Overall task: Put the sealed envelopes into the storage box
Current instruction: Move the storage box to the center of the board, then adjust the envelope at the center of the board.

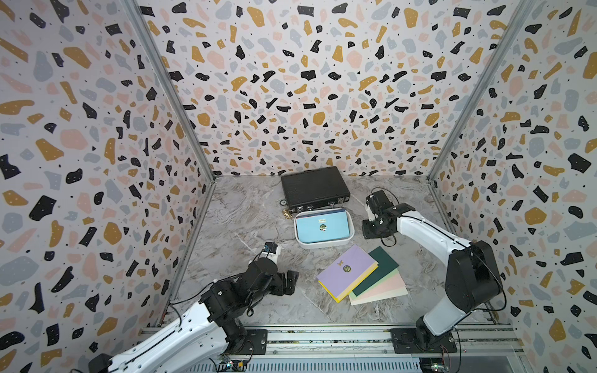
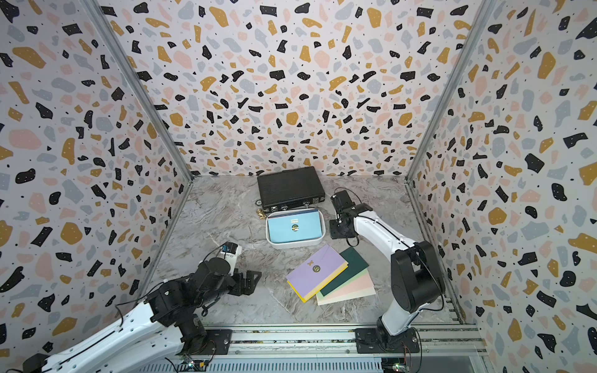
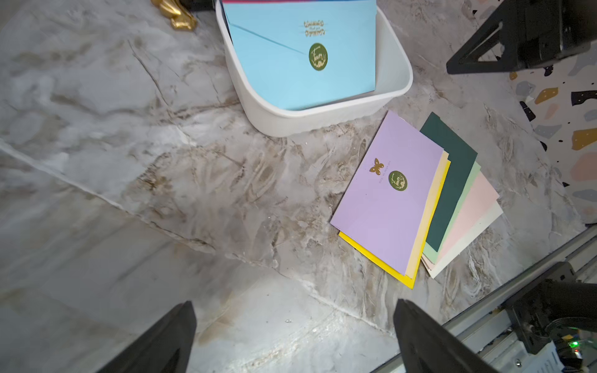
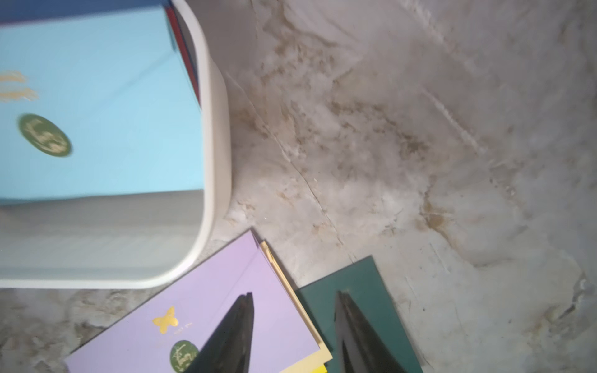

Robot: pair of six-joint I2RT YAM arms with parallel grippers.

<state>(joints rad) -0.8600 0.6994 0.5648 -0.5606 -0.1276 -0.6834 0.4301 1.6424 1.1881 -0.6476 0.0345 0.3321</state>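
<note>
Marble tabletop (image 1: 245, 226), near left: the left gripper (image 3: 294, 303) hangs spread wide, empty. Fanned sealed envelopes (image 1: 361, 277) lie just near of the storage box (image 1: 323, 246). The right gripper (image 4: 294, 294), parted and empty right of the box, may snag several overlapping sheets. Inside, a blue envelope (image 1: 318, 227) lies on top.

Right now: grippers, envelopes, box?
Left gripper open, empty. Right gripper open, empty, beside storage box. Blue envelope inside; lilac-topped stack on table. Briefcase behind box.

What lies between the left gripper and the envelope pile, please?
Nothing: between the left gripper and the envelope pile the table is bare, as both top views show.
</note>
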